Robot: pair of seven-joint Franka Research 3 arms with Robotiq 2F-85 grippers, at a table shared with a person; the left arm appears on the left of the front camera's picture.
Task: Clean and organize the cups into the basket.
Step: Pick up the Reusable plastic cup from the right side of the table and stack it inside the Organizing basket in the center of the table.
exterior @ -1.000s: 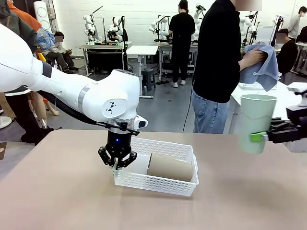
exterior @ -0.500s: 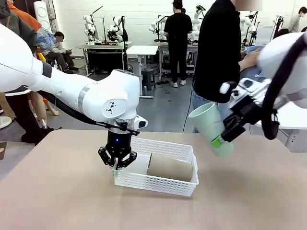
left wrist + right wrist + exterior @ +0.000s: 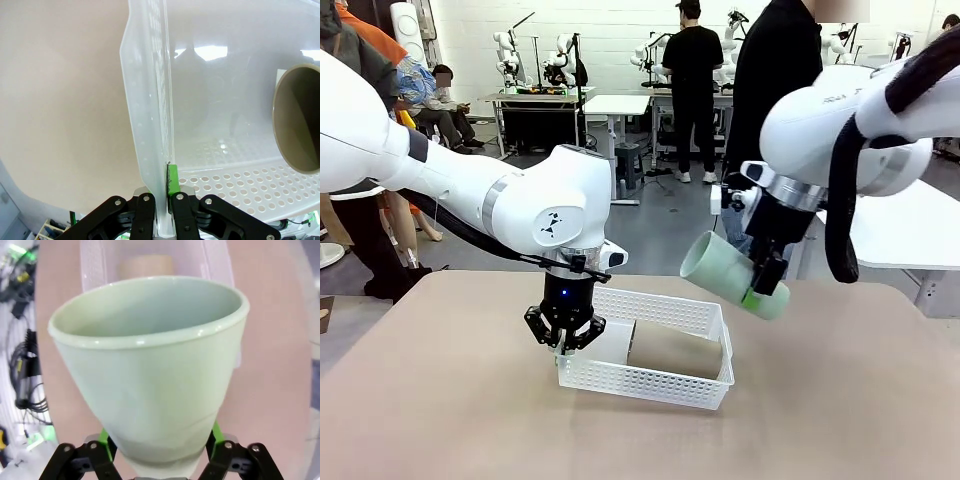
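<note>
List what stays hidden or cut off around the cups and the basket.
- Front view: the tan cup's lower side, behind the basket's near wall.
- Left wrist view: that cup's mouth, cut by the right edge.
- Right wrist view: basket interior, behind the mint cup in the right claw.

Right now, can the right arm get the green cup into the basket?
Probably yes: the right gripper holds the green cup in the air near the basket, with nothing between, and the brown cup inside leaves room.

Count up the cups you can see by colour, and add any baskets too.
mint-green cup: 1
tan-brown cup: 1
white basket: 1
Total: 3
</note>
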